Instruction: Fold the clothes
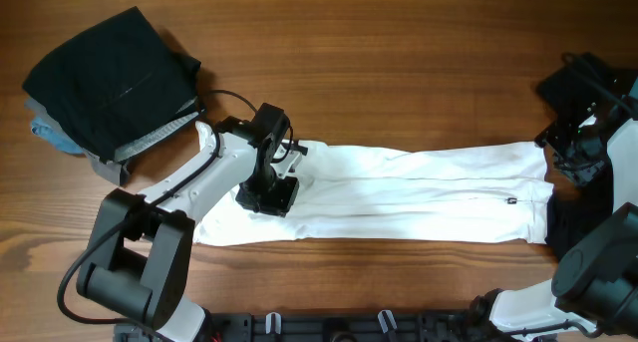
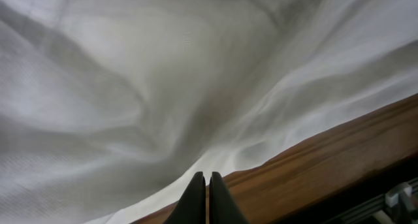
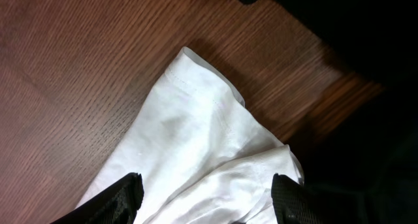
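The white T-shirt (image 1: 399,197) lies as a long folded strip across the table (image 1: 399,53). My left gripper (image 1: 267,194) is down on the strip's left part. In the left wrist view its fingers (image 2: 206,198) are shut at the shirt's (image 2: 163,87) near edge, over bare wood, and no cloth shows between them. My right gripper (image 1: 560,153) hovers over the strip's right end. In the right wrist view it (image 3: 209,201) stands open, and the shirt's end (image 3: 196,145) lies beneath, between its fingertips (image 3: 127,194). A loose black garment (image 1: 564,220) lies by that end.
A pile of folded clothes (image 1: 105,78), black on top with grey and blue below, sits at the far left corner. A black cable (image 1: 224,95) loops beside it. The arms' bases and a rail (image 1: 329,327) line the front edge.
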